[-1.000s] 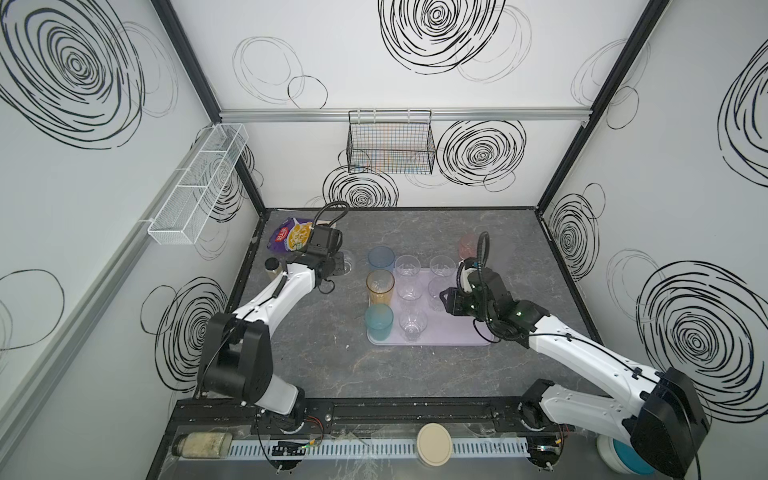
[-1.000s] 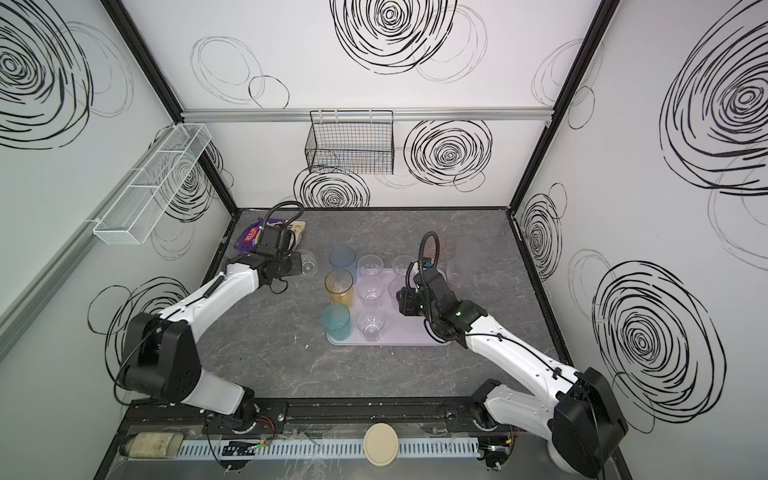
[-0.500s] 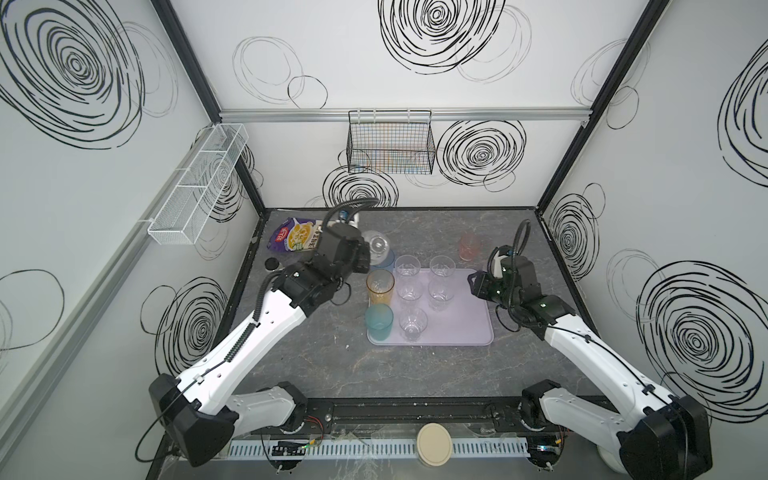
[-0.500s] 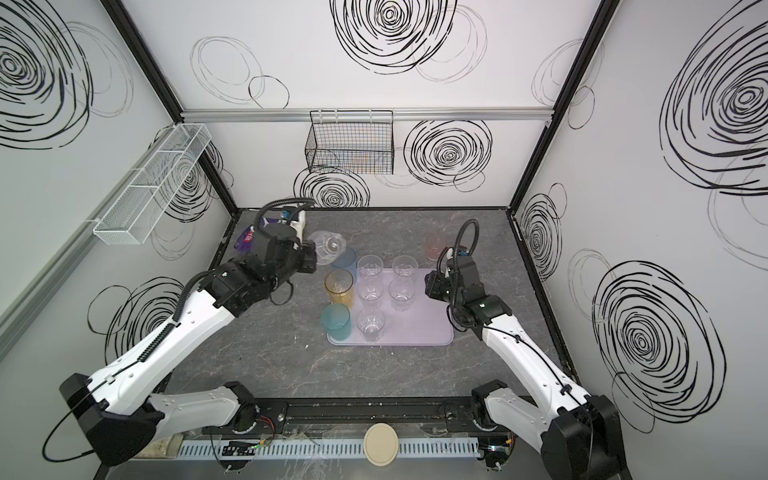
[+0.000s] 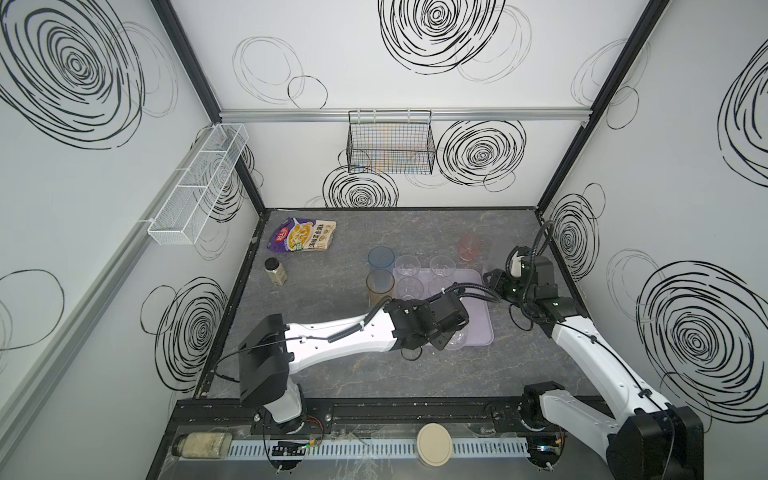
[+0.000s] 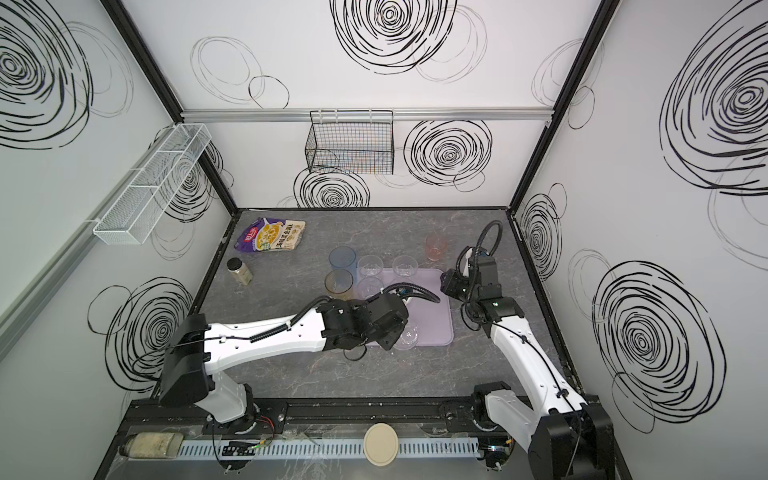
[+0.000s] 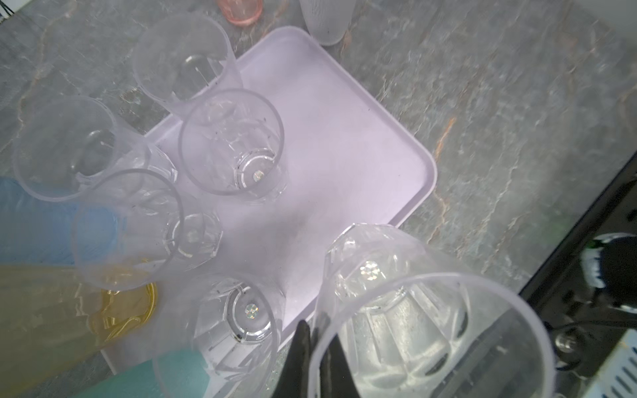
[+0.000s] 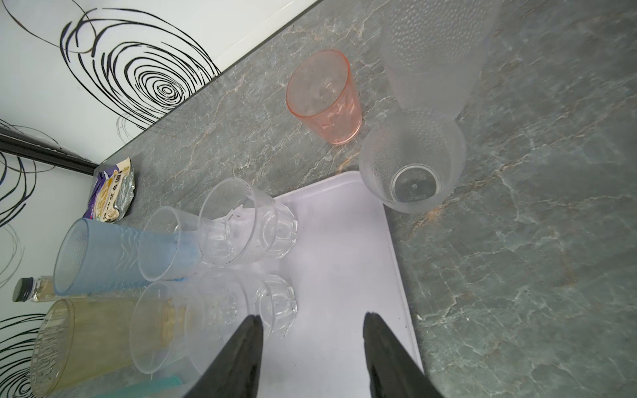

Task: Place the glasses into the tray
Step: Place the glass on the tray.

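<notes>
Left gripper (image 7: 315,341) is pinching rim wall of clear tumbler (image 7: 396,310): jaws nearly closed, one inside glass, one outside.

Tumbler is hanging over near corner of tray (image 7: 344,138), base close to low rim. Contact with tray not discernible.

- Recommended: shifting base inward onto bare lavender floor, clearing neighbouring clear tumbler (image 7: 246,310).
- Keeping glass upright while lowering.
- Opening jaws only once base is seating flat.

Right gripper (image 8: 312,318) is hovering over tray, jaws half apart, holding nothing.

Frosted tumbler (image 8: 410,165) and pink tumbler (image 8: 324,96) are standing on table (image 8: 517,241), outside tray.
</notes>
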You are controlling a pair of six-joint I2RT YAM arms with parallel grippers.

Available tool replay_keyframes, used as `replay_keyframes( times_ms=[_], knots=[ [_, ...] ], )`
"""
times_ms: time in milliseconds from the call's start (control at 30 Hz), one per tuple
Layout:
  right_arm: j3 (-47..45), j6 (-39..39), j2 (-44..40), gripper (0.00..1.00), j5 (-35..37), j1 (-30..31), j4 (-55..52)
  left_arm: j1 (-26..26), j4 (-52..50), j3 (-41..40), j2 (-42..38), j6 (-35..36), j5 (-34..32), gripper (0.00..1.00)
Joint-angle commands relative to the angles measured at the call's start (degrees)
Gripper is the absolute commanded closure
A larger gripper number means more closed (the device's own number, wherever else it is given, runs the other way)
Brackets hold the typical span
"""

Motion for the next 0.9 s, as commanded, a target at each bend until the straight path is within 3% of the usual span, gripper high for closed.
replay_keyframes(
  times_ms=[0,667,733,867],
  knots=[
    [-1.24,-0.13,-1.08,0.48,-0.73,-0.05,0.43,1.62,3.01,1.32,0.6,1.15,0.36,1.0],
    [-3.85,0.65,-0.6,0.48,-1.29,0.97,2.33,6.3,1.01,5.25,10.31,6.18,2.73,1.0],
    [-3.77,0.58,-0.45,0.48,-1.04,1.19,2.35,6.49,0.57,5.67,10.46,6.42,3.06,0.98],
    [-3.71,0.62,-0.06,0.48,-0.78,1.5,2.65,6.65,0.02,6.49,10.4,7.04,3.0,0.82]
  ],
)
